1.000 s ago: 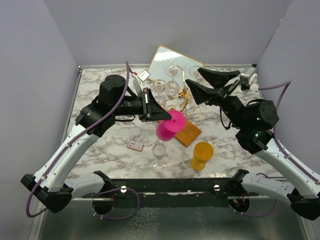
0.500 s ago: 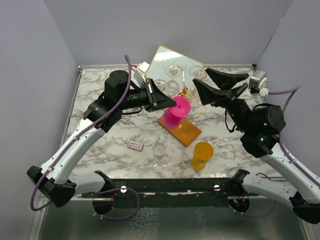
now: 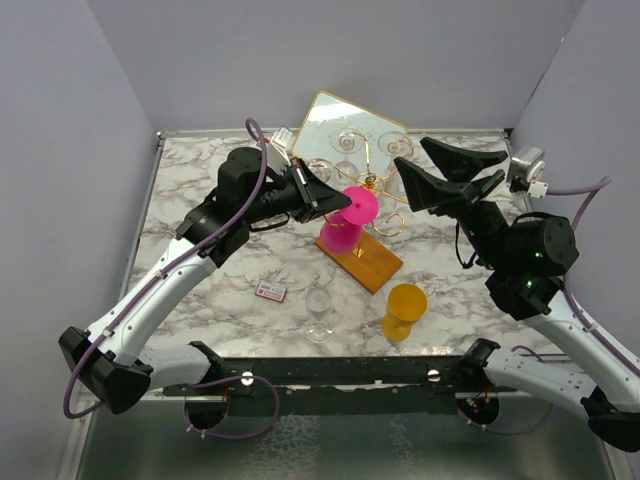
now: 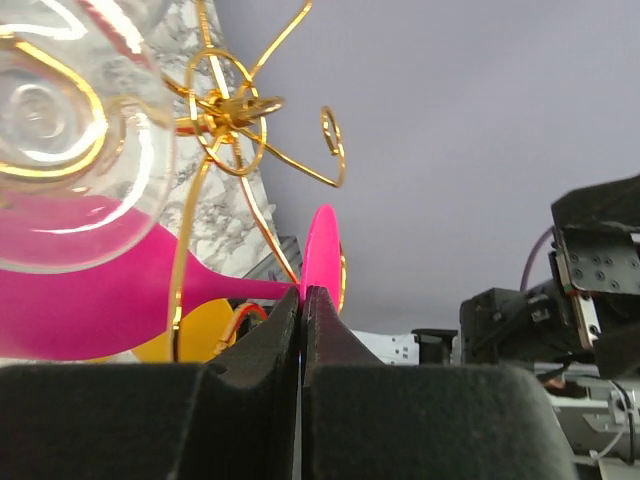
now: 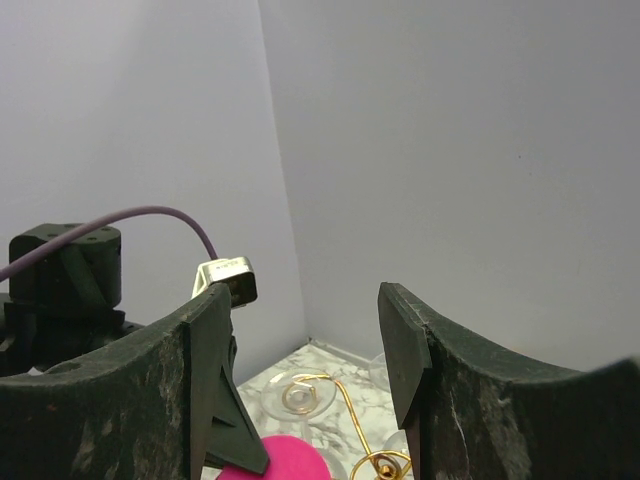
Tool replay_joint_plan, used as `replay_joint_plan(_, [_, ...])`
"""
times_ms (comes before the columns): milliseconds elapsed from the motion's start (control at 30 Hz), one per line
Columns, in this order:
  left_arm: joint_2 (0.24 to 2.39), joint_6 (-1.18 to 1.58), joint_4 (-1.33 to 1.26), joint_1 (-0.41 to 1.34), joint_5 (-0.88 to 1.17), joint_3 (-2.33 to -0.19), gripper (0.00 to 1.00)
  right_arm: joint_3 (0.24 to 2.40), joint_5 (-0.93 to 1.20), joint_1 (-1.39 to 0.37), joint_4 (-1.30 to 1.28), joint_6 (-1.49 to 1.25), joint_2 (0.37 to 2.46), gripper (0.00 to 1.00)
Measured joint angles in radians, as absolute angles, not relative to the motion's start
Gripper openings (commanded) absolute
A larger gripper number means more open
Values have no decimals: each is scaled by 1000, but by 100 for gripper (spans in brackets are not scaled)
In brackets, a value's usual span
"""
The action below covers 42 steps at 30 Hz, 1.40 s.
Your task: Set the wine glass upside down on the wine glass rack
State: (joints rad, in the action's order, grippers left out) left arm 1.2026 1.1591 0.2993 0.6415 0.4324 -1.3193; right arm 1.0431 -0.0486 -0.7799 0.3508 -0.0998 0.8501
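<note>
Our left pincer (image 4: 302,303) is clamped on the pink wine glass (image 4: 90,310) at the stem, foot up, bowl tilted below. We'd slide that stem gently into a curl of the rack (image 4: 225,110) just beyond. Left arm (image 3: 185,268) stretched forward, wrist rolled. Right pincer (image 3: 411,158) hangs apart, past the rack.

Marble table (image 3: 445,285) holds yellow goblet (image 3: 404,308), clear glass (image 3: 318,312), card (image 3: 270,292), mirror (image 3: 335,118).
</note>
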Motion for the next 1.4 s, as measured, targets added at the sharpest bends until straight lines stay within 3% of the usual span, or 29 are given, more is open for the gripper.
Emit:
replay_joint_plan(700, [1090,1222,278,642,259,-1217,0,1039,-59,-780,332,-101,841,61])
replay_joint_plan(1400, [1017,1222,325,642,215,-1180,3,1038,-58,-780,310,-127,841,61])
